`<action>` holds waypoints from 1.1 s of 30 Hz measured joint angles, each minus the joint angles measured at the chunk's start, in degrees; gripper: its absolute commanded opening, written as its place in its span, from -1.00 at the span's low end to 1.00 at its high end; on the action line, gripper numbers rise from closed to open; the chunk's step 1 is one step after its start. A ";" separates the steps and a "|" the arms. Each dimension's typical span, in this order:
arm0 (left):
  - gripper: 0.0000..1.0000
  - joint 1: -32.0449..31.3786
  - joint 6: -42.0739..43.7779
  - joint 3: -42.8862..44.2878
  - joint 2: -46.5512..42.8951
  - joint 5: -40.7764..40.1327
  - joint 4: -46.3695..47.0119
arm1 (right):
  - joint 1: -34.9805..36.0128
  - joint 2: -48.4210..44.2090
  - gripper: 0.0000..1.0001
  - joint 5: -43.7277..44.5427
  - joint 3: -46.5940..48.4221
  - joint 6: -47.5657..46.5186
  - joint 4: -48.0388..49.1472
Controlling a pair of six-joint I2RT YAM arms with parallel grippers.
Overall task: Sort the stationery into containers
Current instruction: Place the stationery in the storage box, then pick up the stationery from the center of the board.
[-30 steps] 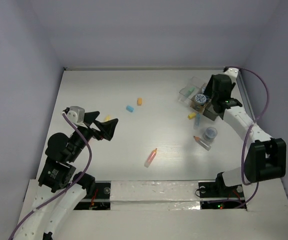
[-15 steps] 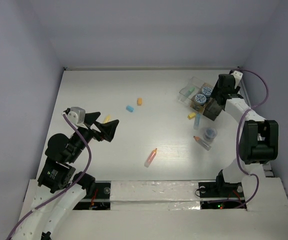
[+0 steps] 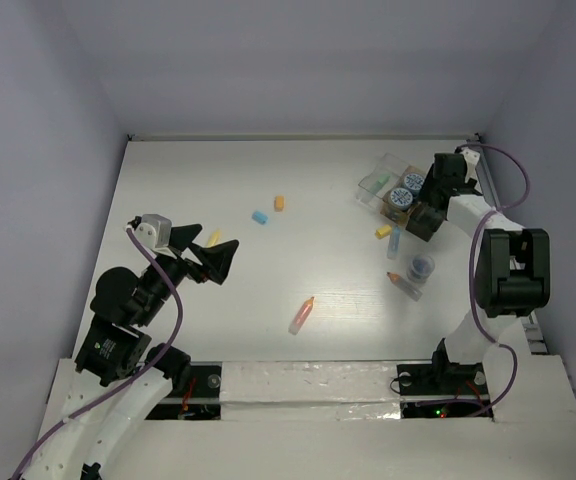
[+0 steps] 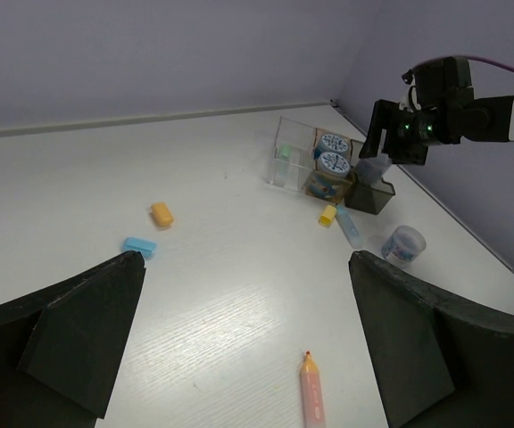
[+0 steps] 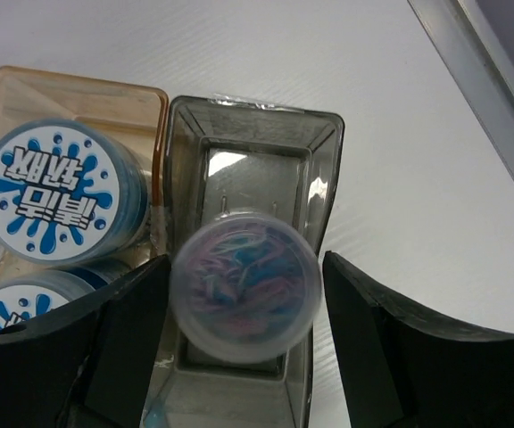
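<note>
A grey-lidded jar (image 5: 244, 294) sits between the right end effector's (image 5: 245, 260) fingers, over the dark tray (image 5: 255, 105); whether they grip it, I cannot tell.

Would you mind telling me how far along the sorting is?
Done: two blue-lidded jars sit in the box. In hand: a third jar between the right gripper's fingers over the dark tray, grip unclear. Left: blocks, sticks and another jar on the table; the left gripper is open, empty.

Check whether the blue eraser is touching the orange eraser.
Apart. The top view shows bare table between the blue eraser and the orange eraser; the left wrist view agrees.
</note>
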 measured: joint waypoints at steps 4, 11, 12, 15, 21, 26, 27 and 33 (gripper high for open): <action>0.98 0.00 0.00 0.00 0.00 -0.02 0.00 | 0.00 0.00 1.00 0.22 1.09 -0.02 0.42; 0.98 0.00 0.00 0.00 0.00 -0.02 0.00 | 0.02 -2.05 0.95 -1.16 -0.39 0.76 1.49; 0.98 0.00 0.00 0.00 -0.02 -0.04 0.00 | 0.15 -3.85 0.95 -1.90 -2.10 1.29 1.60; 0.98 -0.31 0.00 0.00 -0.09 -0.04 -0.02 | 1.22 -12.13 0.97 -4.20 -9.07 2.93 1.09; 0.98 -0.46 0.00 0.00 -1.03 -0.02 -0.02 | 6.64 -29.18 1.00 -8.44 -20.13 6.75 -6.60; 0.98 -0.48 0.00 0.00 -2.73 -0.11 -0.09 | 6.60 -33.27 1.00 -10.21 -21.79 9.38 -16.63; 0.98 -0.61 0.00 0.00 -3.08 -0.20 -0.07 | 6.60 -33.35 1.00 -10.21 -21.79 9.70 -18.16; 0.98 -1.09 0.02 0.00 -5.29 -0.90 -0.15 | 6.60 -32.24 1.00 -11.58 -21.59 10.40 -24.22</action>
